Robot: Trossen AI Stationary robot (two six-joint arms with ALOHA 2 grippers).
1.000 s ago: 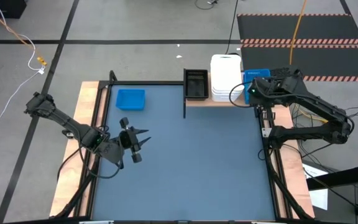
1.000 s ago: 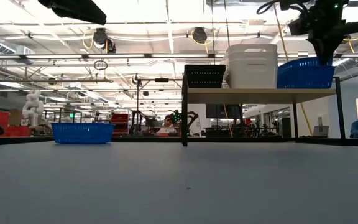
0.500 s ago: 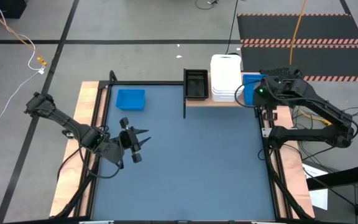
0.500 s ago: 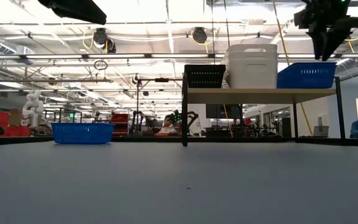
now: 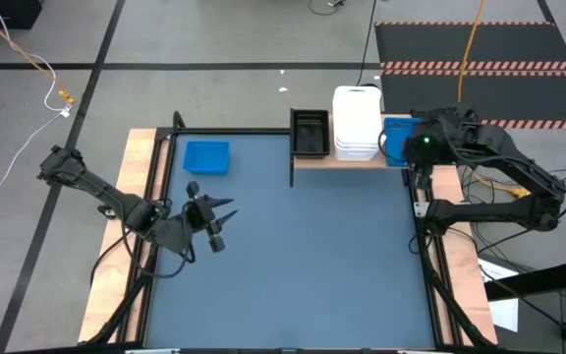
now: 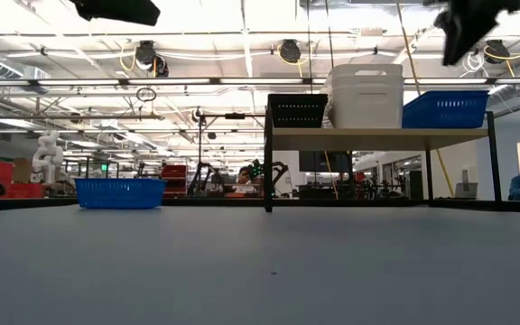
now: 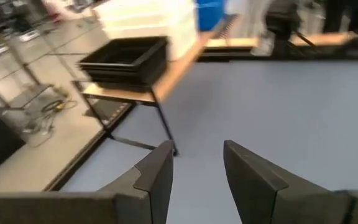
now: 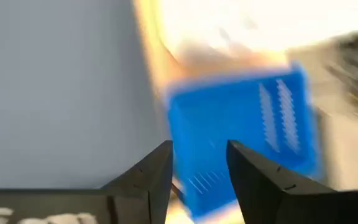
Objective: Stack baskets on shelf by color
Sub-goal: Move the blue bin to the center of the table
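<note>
The right gripper (image 8: 197, 177), fingers spread and empty, hangs just above the blue basket (image 5: 394, 141) on the shelf (image 6: 379, 138), beside the white stack (image 5: 356, 123). A second ago it was pinching that basket's rim; now it has lifted clear. Next job, I judge: the left gripper (image 5: 214, 224), fingers spread, takes the far blue basket (image 5: 206, 156) on the table.

Overhead looks straight down; low camera level at tabletop; wrist cameras close — all share shelf (image 5: 354, 158).
</note>
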